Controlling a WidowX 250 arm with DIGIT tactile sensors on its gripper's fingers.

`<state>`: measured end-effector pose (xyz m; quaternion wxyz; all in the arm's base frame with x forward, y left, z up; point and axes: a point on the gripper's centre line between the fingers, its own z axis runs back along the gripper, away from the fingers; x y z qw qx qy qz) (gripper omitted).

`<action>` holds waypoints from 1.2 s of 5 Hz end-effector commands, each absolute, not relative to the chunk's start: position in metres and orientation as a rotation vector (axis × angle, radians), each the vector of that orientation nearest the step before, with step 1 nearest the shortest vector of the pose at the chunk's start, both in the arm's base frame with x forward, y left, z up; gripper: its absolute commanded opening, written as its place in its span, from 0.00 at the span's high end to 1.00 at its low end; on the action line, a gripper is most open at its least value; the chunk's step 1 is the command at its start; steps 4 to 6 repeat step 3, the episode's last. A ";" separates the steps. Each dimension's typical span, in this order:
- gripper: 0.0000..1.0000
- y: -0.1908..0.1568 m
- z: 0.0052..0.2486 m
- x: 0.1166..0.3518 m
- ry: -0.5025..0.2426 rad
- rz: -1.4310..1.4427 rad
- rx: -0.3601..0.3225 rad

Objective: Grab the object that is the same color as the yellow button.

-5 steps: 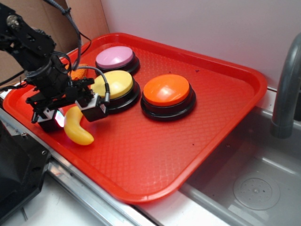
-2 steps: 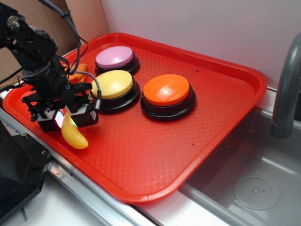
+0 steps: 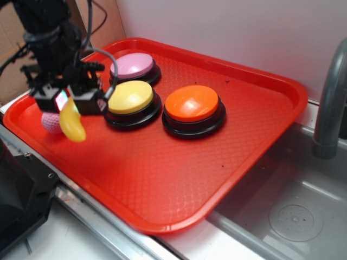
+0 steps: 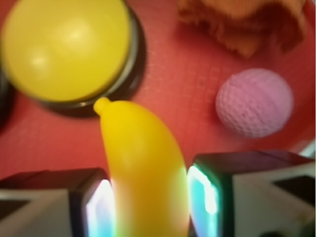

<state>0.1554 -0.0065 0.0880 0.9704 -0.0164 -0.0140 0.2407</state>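
One hand (image 3: pixel 69 101) grips the banana (image 3: pixel 72 123) above the tray (image 3: pixel 162 179).

The end effector (image 3: pixel 69 103) holds the yellow banana (image 3: pixel 71 123) above the red tray (image 3: pixel 162 179)

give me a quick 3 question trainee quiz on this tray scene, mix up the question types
1. True or false: the gripper holds the toy banana clear of the red tray.
2. Which button sits nearest the held banana? A) yellow button B) orange button C) pink button
3. Fill in: in the wrist view, the dimpled pink ____ lies on the tray beside the orange cloth.

Key: 1 true; 2 A; 3 ball.
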 end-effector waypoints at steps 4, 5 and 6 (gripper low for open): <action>1.00 -0.031 0.180 0.172 -0.152 0.110 -0.062; 1.00 -0.031 0.180 0.172 -0.152 0.110 -0.062; 1.00 -0.031 0.180 0.172 -0.152 0.110 -0.062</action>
